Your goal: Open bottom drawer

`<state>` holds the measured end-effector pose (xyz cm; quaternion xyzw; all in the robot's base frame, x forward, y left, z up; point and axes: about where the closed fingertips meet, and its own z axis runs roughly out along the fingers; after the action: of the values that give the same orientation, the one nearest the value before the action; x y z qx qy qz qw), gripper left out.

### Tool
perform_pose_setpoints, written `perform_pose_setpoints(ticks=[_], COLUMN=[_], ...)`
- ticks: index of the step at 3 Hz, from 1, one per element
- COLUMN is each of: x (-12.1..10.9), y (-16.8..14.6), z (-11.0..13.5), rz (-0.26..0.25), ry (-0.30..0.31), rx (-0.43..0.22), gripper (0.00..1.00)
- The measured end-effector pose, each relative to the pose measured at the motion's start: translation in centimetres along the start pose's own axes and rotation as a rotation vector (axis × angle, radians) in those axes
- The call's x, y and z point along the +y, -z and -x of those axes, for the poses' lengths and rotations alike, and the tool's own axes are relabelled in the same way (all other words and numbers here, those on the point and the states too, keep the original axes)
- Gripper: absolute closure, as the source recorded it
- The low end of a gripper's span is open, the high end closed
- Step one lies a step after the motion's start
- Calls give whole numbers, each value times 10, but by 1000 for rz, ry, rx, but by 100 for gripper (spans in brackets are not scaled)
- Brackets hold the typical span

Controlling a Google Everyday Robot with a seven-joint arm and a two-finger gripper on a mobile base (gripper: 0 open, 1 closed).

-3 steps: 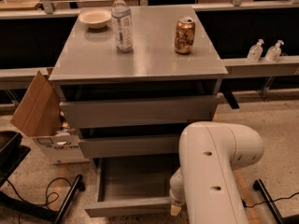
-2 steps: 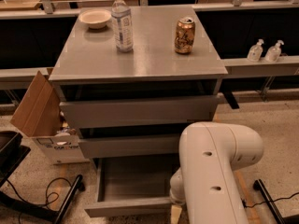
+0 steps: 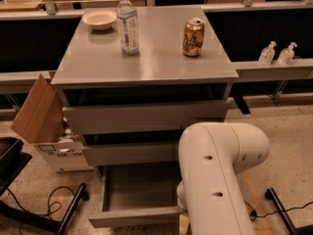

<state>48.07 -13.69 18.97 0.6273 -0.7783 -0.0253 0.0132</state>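
Observation:
The grey cabinet (image 3: pixel 146 58) has three drawer fronts. The bottom drawer (image 3: pixel 139 215) is pulled out towards me, and its plain shallow grey tray interior (image 3: pixel 139 185) holds nothing. The top drawer (image 3: pixel 144 117) and middle drawer (image 3: pixel 129 153) stick out a little. My white arm (image 3: pixel 217 175) reaches down at the bottom drawer's front right corner. My gripper is hidden behind the arm there.
On the cabinet top stand a water bottle (image 3: pixel 127 22), a brown can (image 3: pixel 193 37) and a white bowl (image 3: pixel 100 19). An open cardboard box (image 3: pixel 46 126) sits on the floor at the left. Cables (image 3: pixel 34 212) and a dark stand are at the lower left. Two pump bottles (image 3: pixel 278 53) stand on the right ledge.

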Motion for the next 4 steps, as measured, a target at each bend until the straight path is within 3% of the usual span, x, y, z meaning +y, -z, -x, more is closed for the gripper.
perform_pose_setpoints(ticks=[1,2,3,4], x=[-2,-3,-15,-34], y=[42,68,74,72], z=[1,18,27,31], rz=[-53,-118,-190,-236], ry=[94,145,170,189], rx=[111,153,117,36], gripper=[18,41,64,87])
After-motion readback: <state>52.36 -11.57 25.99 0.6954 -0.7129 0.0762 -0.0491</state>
